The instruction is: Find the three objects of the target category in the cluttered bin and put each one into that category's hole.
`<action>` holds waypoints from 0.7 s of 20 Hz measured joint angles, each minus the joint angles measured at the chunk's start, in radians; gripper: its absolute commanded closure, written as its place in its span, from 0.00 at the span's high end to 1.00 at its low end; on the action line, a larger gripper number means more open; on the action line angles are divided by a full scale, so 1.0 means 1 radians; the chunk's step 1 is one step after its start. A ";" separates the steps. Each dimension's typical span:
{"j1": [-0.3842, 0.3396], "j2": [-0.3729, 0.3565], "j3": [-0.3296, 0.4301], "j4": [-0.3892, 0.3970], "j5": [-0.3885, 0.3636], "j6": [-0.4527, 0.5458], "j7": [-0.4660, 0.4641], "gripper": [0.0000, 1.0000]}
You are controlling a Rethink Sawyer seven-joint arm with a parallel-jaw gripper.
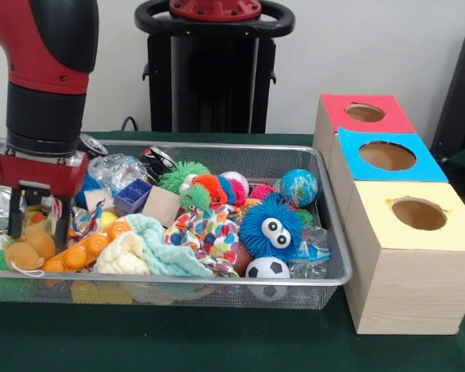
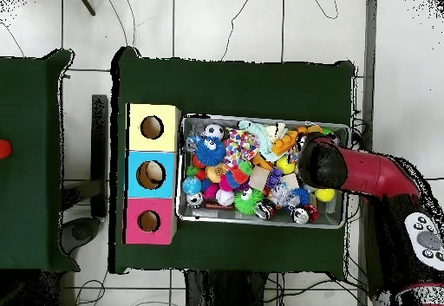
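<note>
The gripper [image 1: 39, 225] hung low over the bin's [image 1: 217, 293] end farthest from the red-topped hole [image 1: 365, 113], fingers parted and empty, apparently reaching for the orange plush toy, with one can [image 1: 91, 145] lying just behind it at the rim.

The front camera stands low and close at the near edge of the surface [image 1: 178, 341], facing the robot's pedestal [image 1: 215, 66] across the wire basket [image 1: 325, 203]. The overhead camera hangs high above and looks straight down, with the robot's base at the bottom edge. Both views share the basket, the three boxes [image 2: 150, 174] and the red arm [image 2: 368, 172].
</note>
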 measured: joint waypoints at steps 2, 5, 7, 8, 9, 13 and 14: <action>0.000 0.003 0.000 0.000 -0.002 0.000 0.000 1.00; 0.002 0.009 -0.001 0.000 -0.002 0.000 0.000 1.00; 0.006 0.015 -0.005 0.000 -0.002 0.000 0.000 1.00; 0.010 0.017 -0.007 -0.001 -0.002 0.000 0.000 1.00; 0.013 0.020 -0.010 -0.001 -0.002 0.000 0.000 1.00; 0.030 0.033 -0.018 -0.007 -0.002 0.000 0.000 1.00; 0.034 0.034 -0.020 -0.009 -0.004 0.000 0.000 1.00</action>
